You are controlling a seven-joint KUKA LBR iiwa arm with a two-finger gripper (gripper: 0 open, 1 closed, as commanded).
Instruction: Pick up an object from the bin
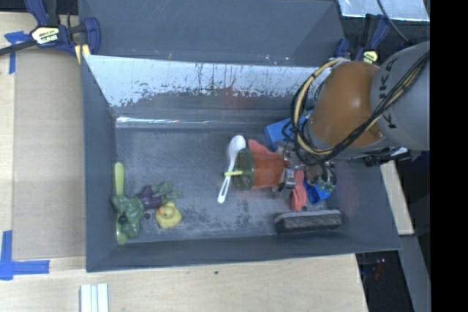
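Jaws hang low at the right end of the bin (191,134), tucked under the arm's orange cover (344,107), and I cannot tell whether they are parted or closed, or whether anything is between them. The thing closest beneath them is a small pinkish-red piece (298,198). It lies on the bin floor, its long axis running roughly from the far wall toward the near one. Touching it on the arm's side is a blue scrap (319,191), and just nearer the front wall a dark grey block (308,221) lies crosswise. On the other side sits an orange-red block (268,167), then a dark green lump (243,173) and a white spoon (235,156). As I judge it, a straight descent would meet the pinkish-red piece, crowded on both flanks. A heap of little toys (142,205) lies well apart at the left end.
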